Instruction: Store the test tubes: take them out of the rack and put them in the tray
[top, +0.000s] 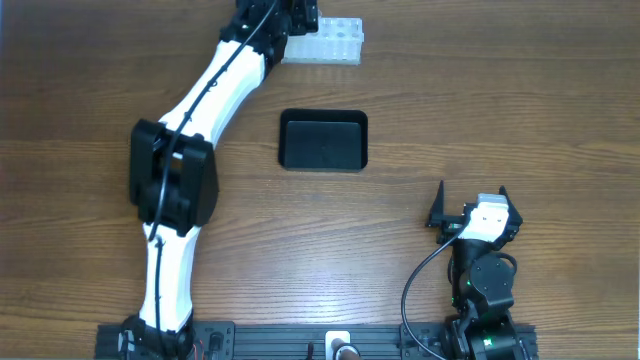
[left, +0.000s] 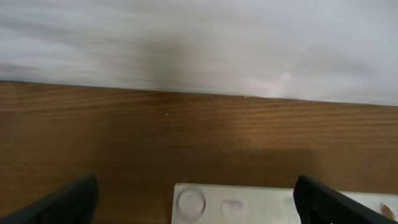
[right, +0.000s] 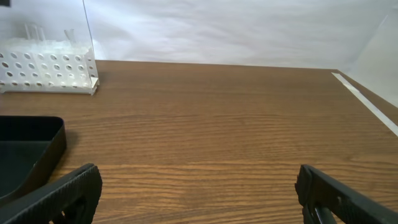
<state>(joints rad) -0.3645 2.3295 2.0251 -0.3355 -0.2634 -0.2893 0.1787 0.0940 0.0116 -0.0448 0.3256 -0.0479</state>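
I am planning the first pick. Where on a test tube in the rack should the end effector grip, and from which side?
Likely the top end of a test tube that sticks up above the rack, coming in at a slant from above and the front. The tubes stand upright in the rack's holes, so its wall covers their lower parts.

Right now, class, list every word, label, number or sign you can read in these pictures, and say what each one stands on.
No text can be read.
The white rack, the black tray and the wooden table show no print, label or number.
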